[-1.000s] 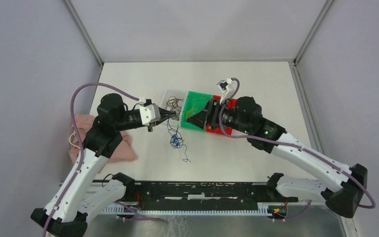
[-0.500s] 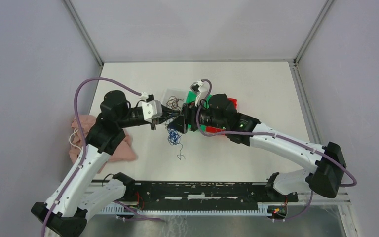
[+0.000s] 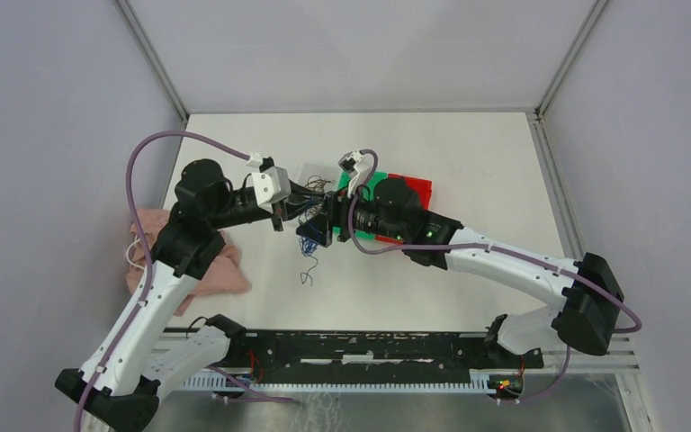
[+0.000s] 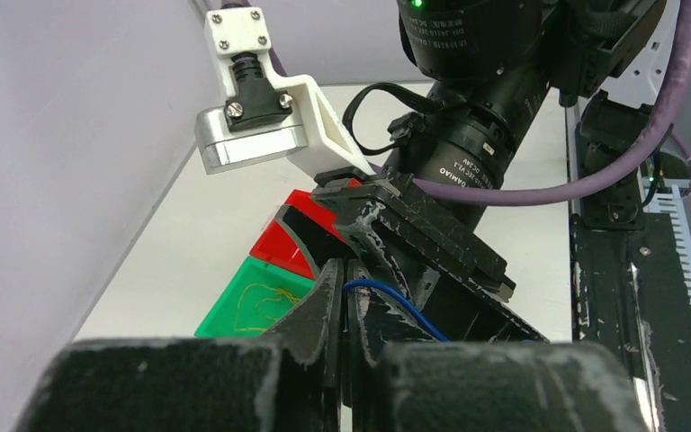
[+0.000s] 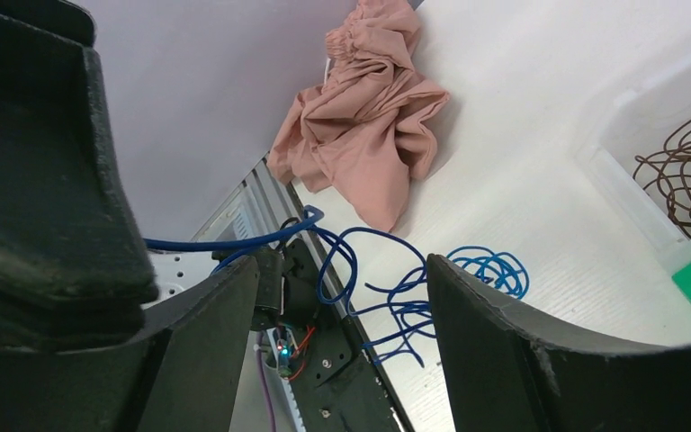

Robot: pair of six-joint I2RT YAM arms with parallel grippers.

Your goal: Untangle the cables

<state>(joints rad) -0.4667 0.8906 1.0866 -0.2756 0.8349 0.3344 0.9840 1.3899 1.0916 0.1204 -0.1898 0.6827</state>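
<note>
Blue cable (image 4: 387,299) is pinched btwn the pressed-together jaws of the L gripper (image 4: 342,297) and held up off the table (image 3: 468,144), w/ its curly tail hung down toward the surface. Whether the tail touches cannot be told.

Vs. a second ago, the cable is held at about the same height: it was already in the L gripper then. The R gripper (image 5: 342,265) has been swung left, away from over the green tray (image 4: 220,319), and brought up close to the L one. Its jaws have been spread wider and are set either side of the blue loops, w/ nothing clamped yet.

Brown cable (image 5: 688,166) is seen in the clear tray (image 5: 612,166), yellow cable (image 4: 265,297) in the green tray. Judged: those two are sorted already, and blue is the strand in hand. A 2nd grip pt seems to be prepared by R so the loops can be drawn apart.
</note>
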